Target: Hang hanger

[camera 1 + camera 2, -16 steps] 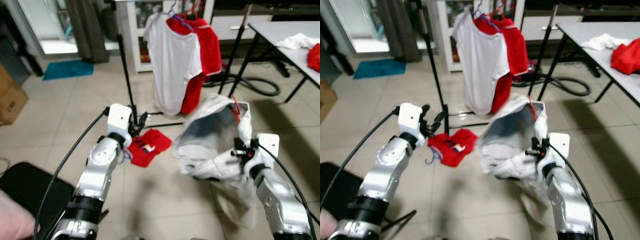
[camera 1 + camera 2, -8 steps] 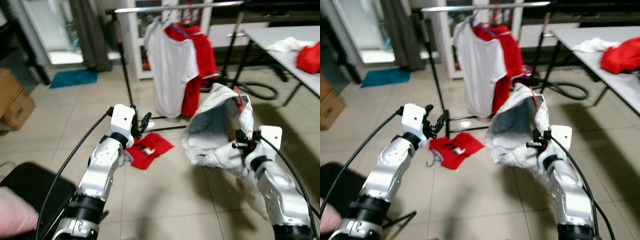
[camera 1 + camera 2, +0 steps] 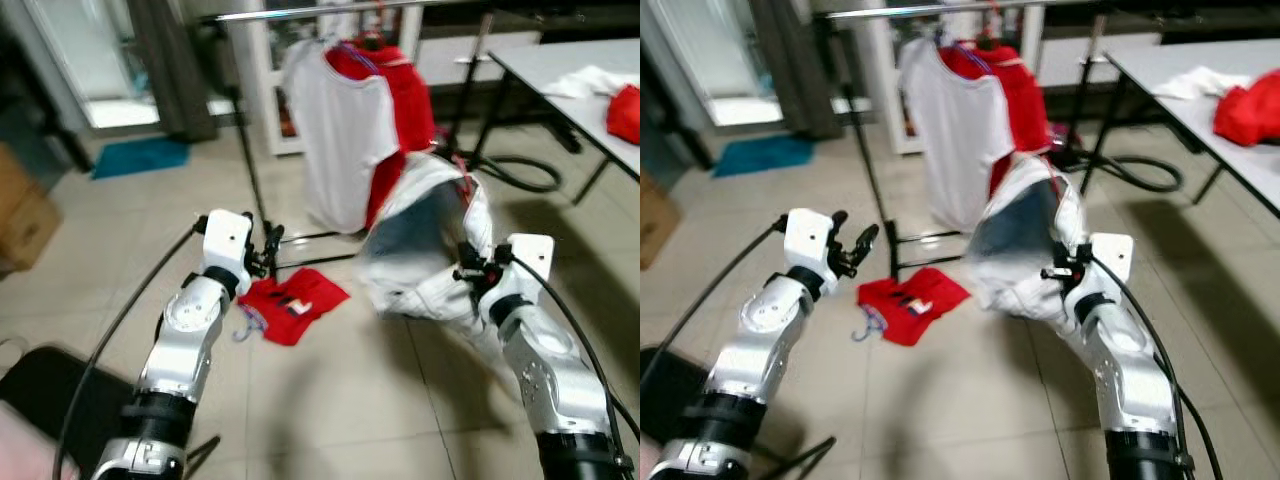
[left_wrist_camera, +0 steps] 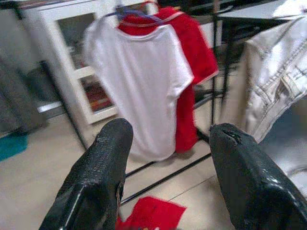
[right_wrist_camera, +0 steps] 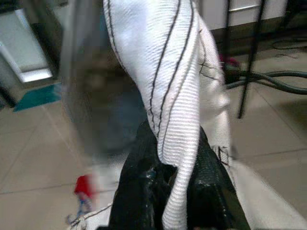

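Near the rack, right gripper (image 5: 175, 191) apparently pinches the white garment (image 3: 425, 240); left gripper (image 4: 168, 158) spread.

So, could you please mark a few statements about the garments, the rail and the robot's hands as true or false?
1. The right hand is shut on the pale denim garment. True.
2. The left hand holds a hanger. False: it is open and holds nothing.
3. A red garment lies on the floor tiles. True.
4. The white T-shirt lies on the table. False: it hangs on the clothes rail.
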